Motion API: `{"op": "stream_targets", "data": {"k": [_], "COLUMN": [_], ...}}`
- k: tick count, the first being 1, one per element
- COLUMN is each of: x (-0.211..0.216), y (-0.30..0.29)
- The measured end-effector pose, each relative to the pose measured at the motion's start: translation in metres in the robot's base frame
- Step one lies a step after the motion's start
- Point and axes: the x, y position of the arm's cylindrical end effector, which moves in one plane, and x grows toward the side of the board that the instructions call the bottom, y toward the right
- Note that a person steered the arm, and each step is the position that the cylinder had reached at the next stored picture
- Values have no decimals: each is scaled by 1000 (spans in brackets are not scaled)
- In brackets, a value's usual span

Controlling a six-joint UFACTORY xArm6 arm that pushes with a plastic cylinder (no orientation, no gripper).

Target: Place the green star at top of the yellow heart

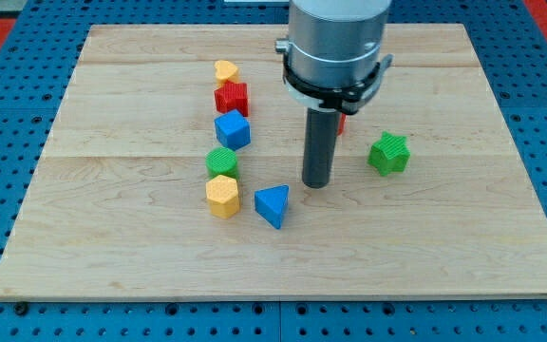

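Observation:
The green star (388,154) lies on the wooden board at the view's right of centre. The yellow heart (225,70) lies near the view's top, left of centre, just above a red star-like block (231,97). My tip (316,182) rests on the board to the left of the green star, with a clear gap between them. It is well below and to the right of the yellow heart.
A blue cube (233,129), a green round block (221,161) and a yellow hexagon block (222,196) form a column below the red block. A blue triangle (273,204) lies just below-left of my tip. A small red block (341,122) peeks out behind the rod.

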Motion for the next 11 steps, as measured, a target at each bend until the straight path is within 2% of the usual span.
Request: {"op": "stream_targets", "data": {"k": [1, 2, 3, 4, 5, 7, 8, 9, 10, 11], "x": [36, 41, 49, 53, 10, -82, -83, -108, -127, -109], "y": [-45, -46, 30, 73, 127, 77, 64, 32, 56, 62]}}
